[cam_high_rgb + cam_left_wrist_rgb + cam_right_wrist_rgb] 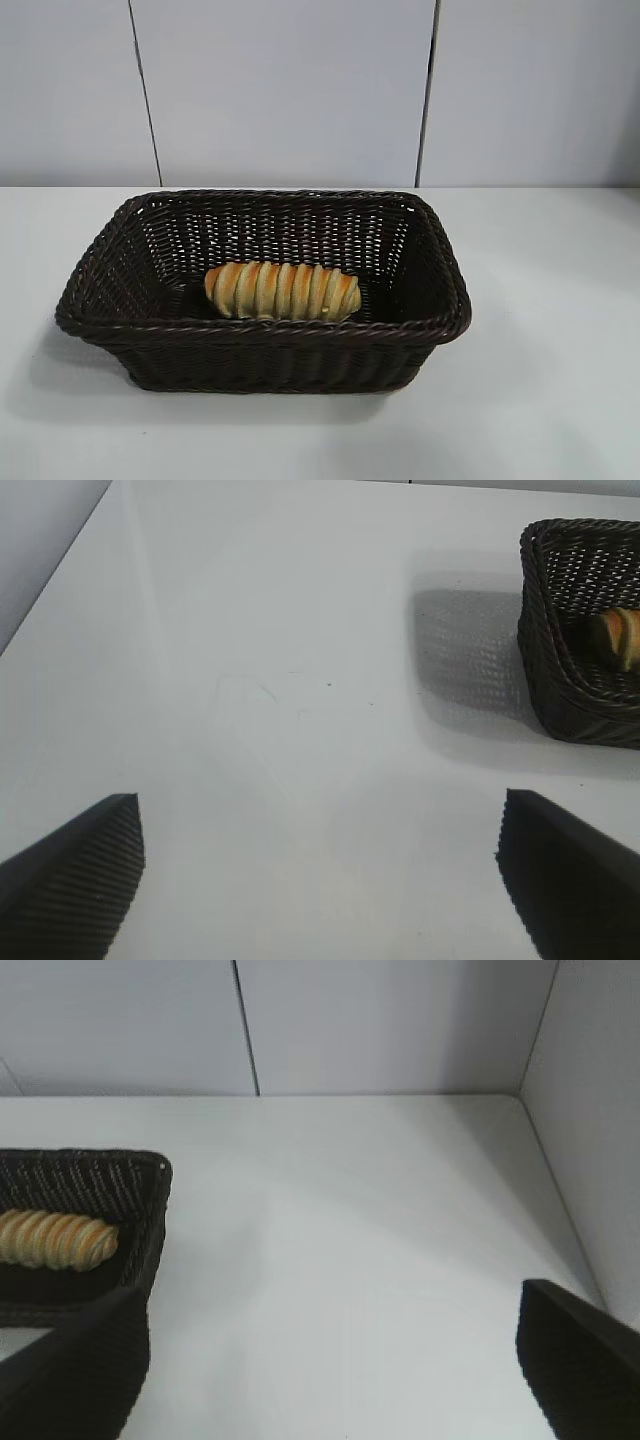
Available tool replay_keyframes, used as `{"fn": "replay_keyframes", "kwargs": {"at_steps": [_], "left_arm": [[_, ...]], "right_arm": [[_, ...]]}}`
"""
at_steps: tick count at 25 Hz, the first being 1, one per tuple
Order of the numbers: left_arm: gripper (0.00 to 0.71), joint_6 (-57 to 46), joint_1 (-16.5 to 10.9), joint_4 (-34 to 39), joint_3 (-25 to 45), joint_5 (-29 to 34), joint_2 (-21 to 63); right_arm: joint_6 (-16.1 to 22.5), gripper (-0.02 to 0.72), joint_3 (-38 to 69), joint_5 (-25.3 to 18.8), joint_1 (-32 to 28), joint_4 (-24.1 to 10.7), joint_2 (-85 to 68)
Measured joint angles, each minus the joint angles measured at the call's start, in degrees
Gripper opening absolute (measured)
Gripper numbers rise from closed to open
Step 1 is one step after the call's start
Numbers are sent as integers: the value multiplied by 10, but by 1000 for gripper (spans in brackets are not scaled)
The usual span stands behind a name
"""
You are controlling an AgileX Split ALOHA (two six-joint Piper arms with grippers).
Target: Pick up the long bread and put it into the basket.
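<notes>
The long bread (pixel 282 290), golden-yellow with orange-brown diagonal stripes, lies inside the dark brown wicker basket (pixel 100 272) near its front wall. It also shows in the left wrist view (pixel 620 637) and in the right wrist view (pixel 55 1239), inside the basket (pixel 560 670) (pixel 150 1220). Neither arm shows in the exterior view. My left gripper (pixel 320 865) is open and empty over bare table, away from the basket. My right gripper (pixel 335 1360) is open and empty, beside the basket's end.
The white table (pixel 540 400) surrounds the basket. Grey wall panels (pixel 280 90) stand behind it. In the right wrist view a side wall (pixel 590 1110) bounds the table close by.
</notes>
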State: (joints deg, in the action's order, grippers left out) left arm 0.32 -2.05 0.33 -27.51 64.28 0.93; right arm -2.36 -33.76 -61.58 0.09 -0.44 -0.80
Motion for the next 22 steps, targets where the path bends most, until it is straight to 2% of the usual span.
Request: {"fn": "replay_keyframes", "kwargs": {"at_steps": [10,22], "left_arm": [[694,1,0,0,0,0,0],[694,1,0,0,0,0,0]], "right_arm": [[9,694,65,-2,0,4,-2],[9,694,68,-3,0,4,-2]]}}
